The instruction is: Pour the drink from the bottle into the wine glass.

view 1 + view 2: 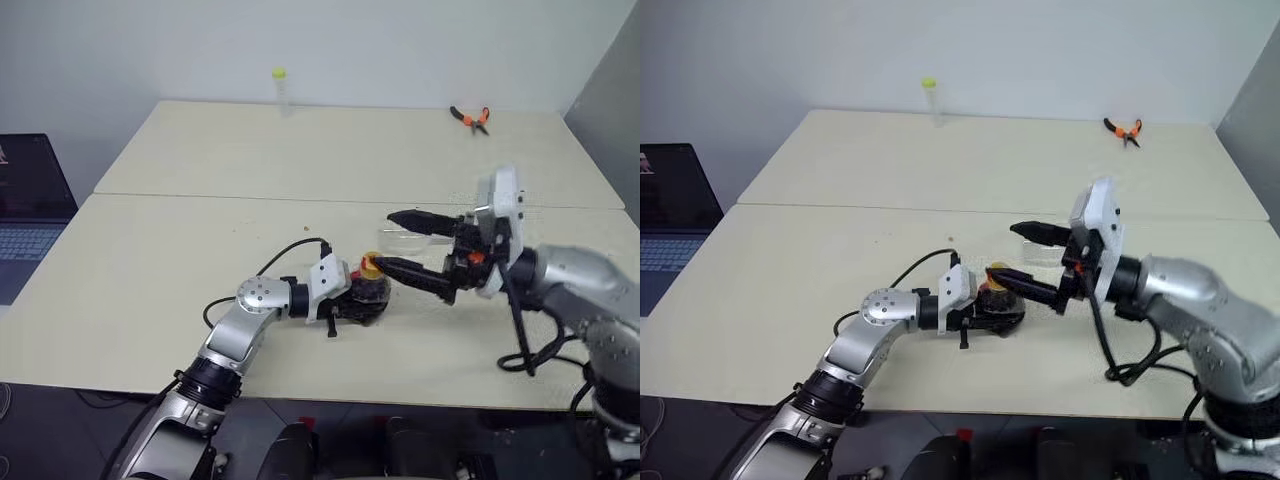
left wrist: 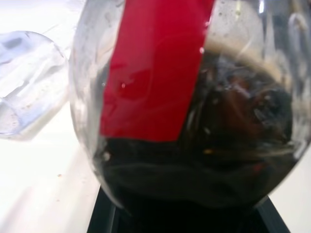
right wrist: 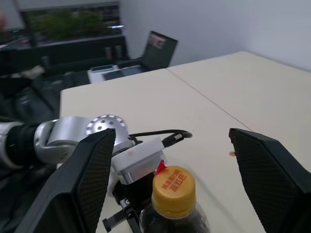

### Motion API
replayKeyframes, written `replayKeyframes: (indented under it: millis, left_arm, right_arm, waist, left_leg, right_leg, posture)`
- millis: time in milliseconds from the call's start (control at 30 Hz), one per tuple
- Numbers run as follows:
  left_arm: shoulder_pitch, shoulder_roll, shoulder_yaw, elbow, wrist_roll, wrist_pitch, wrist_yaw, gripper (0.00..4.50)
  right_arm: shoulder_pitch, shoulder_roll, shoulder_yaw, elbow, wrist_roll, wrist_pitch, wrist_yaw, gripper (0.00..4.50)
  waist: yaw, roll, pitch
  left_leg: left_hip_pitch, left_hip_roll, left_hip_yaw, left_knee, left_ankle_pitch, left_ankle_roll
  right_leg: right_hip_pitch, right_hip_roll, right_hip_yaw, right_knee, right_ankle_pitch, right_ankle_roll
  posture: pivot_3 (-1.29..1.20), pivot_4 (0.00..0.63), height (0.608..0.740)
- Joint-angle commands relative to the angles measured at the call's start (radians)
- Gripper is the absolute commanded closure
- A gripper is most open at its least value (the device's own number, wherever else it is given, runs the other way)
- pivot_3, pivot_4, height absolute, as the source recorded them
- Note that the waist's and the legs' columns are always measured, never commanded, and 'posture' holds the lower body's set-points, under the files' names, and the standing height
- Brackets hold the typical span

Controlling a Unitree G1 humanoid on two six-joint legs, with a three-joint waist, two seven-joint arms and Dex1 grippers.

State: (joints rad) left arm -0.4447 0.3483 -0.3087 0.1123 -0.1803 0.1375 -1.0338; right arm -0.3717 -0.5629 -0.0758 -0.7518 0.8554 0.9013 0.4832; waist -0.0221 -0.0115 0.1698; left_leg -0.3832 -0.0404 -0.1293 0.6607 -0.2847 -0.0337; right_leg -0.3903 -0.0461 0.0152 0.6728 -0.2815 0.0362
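Left gripper [image 1: 362,297] clamped on the bottle [image 1: 368,293], upright on the table [image 1: 150,290], dark drink [image 2: 204,160] inside, yellow cap [image 3: 173,190] on. Right gripper [image 1: 400,245] spread wide just beside the cap, one finger [image 1: 415,277] at the cap's level, the other above, gripping nothing. Glass [image 1: 405,240] just behind the bottle, lying on its side. Tube [image 1: 281,90] and pliers [image 1: 470,118] well beyond the bottle, at the far edge.

A: Non-task stuff? Clear tube with yellow top [image 1: 280,90] upright at the worktop [image 1: 200,260] far edge.
B: Orange-handled pliers [image 1: 470,118] far right, laptop [image 1: 30,215] off left side.
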Motion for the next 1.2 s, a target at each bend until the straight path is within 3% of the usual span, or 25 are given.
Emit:
replayKeyframes:
  millis: [33,200,600,700,867,1067,1200]
  left_arm:
    - [-0.024,-0.009,0.019,0.0,0.002,-0.031,0.013,3.46]
    - [-0.032,-0.014,0.017,0.016,0.003,-0.04,0.012,3.46]
    - [-0.042,-0.02,0.015,0.036,0.008,-0.054,0.01,3.47]
    - [-0.044,-0.021,0.014,0.038,0.009,-0.057,0.01,3.47]
    - [-0.047,-0.022,0.015,0.042,0.011,-0.061,0.009,3.47]
    - [-0.042,-0.021,0.014,0.04,0.012,-0.063,0.005,3.47]
    - [-0.032,-0.018,0.001,0.022,0.012,-0.063,-0.014,3.48]
  right_arm:
    - [0.034,0.055,0.073,-0.086,-0.09,-0.017,-0.15,0.51]
    - [0.059,0.094,0.131,-0.088,-0.165,-0.033,-0.212,0.51]
    - [0.075,0.079,0.165,-0.063,-0.234,-0.045,-0.184,0.51]
    - [0.076,0.075,0.176,-0.05,-0.251,-0.044,-0.177,1.39]
    - [0.072,0.082,0.167,-0.035,-0.257,-0.05,-0.165,3.23]
    - [0.072,0.054,0.134,-0.003,-0.237,-0.077,-0.092,3.25]
    - [-0.008,-0.085,0.124,0.155,-0.233,-0.162,0.168,3.25]
  waist:
    - [-0.002,0.0,0.0]
    - [-0.004,0.0,0.0]
    - [-0.004,0.0,0.0]
    - [-0.004,0.0,0.0]
    - [-0.004,0.0,0.0]
    - [-0.004,0.0,0.0]
    - [-0.005,0.0,0.0]
  left_leg:
    - [0.0,0.0,0.0,0.0,0.0,0.0]
    - [0.001,0.0,0.0,0.0,0.001,-0.001]
    - [0.001,0.0,0.001,0.0,0.0,0.0]
    - [0.001,0.0,0.001,0.0,0.0,0.0]
    - [0.001,0.0,0.001,0.0,0.0,0.0]
    - [0.001,0.0,0.001,0.0,0.0,0.0]
    - [0.002,-0.001,0.002,0.0,0.0,0.001]
  right_leg:
    - [0.0,0.0,0.0,0.0,0.0,0.0]
    - [0.0,0.002,-0.001,0.001,0.0,0.0]
    - [0.0,0.005,-0.001,0.0,0.0,0.0]
    - [0.0,0.005,-0.001,0.0,0.0,0.0]
    - [0.0,0.005,-0.001,0.0,0.0,0.0]
    - [0.0,0.005,-0.001,0.0,0.0,0.0]
    - [0.001,0.005,-0.002,0.0,0.0,0.0]
  posture:
    - [0.0,0.15,0.74]
    - [0.0,0.15,0.74]
    - [0.0,0.15,0.74]
    - [0.0,0.15,0.74]
    - [0.0,0.15,0.74]
    - [0.0,0.15,0.74]
    - [0.0,0.15,0.74]
